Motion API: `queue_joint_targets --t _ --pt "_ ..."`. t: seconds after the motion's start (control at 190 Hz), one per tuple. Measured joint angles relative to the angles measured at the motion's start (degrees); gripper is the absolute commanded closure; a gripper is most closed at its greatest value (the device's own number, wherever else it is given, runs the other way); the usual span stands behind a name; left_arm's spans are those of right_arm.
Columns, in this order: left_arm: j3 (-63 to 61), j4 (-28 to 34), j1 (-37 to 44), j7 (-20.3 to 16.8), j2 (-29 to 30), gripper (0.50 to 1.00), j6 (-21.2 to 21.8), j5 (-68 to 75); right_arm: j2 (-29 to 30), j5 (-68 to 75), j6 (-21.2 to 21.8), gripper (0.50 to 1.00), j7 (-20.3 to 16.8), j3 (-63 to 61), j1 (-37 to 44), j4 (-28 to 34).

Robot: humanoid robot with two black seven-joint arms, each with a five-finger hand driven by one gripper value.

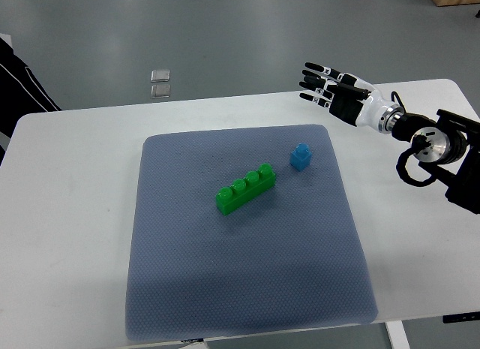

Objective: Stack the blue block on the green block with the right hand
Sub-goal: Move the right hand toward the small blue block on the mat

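A small blue block [301, 157] stands on the grey-blue mat [247, 289], right of centre toward the far side. A long green block [245, 188] with several studs lies diagonally just left of it, a short gap between them. My right hand [324, 84] hovers over the table's far edge, up and to the right of the blue block, fingers spread and holding nothing. Its arm comes in from the right edge.
The mat lies on a white table [67, 214]. A dark sleeve of a person [22, 82] shows at the far left edge. Two small pale squares [160, 82] lie on the floor beyond the table.
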State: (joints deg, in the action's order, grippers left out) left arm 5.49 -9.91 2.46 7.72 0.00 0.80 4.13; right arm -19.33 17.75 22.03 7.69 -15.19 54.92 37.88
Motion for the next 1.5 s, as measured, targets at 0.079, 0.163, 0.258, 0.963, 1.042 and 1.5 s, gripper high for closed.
queue_joint_targets --t 0.079,0.163,0.258,0.963,1.042,1.5 --pt "0.0 0.0 0.0 0.0 0.0 0.500 0.0 0.0 0.1 0.0 0.0 0.574 0.0 -0.1 0.1 0.0" --pt "0.1 0.0 0.0 -0.1 0.0 0.500 0.0 0.0 0.1 0.0 0.1 0.572 0.0 -0.1 0.1 0.0" --pt "0.1 0.0 0.0 -0.1 0.0 0.500 0.0 0.0 0.1 0.0 0.3 0.572 0.0 -0.2 0.3 0.1" --pt "-0.2 0.8 -0.2 -0.1 0.0 0.500 0.1 0.0 -1.5 -14.5 7.8 0.576 1.0 -0.4 0.5 0.0" --pt "-0.2 0.8 -0.2 -0.1 0.0 0.500 0.1 0.0 -1.9 -18.5 8.7 0.576 2.5 -0.4 1.3 0.0" --pt "-0.3 0.8 -0.1 -0.1 0.0 0.500 0.1 0.0 -4.6 -53.8 9.6 0.581 13.0 -0.4 7.1 0.4"
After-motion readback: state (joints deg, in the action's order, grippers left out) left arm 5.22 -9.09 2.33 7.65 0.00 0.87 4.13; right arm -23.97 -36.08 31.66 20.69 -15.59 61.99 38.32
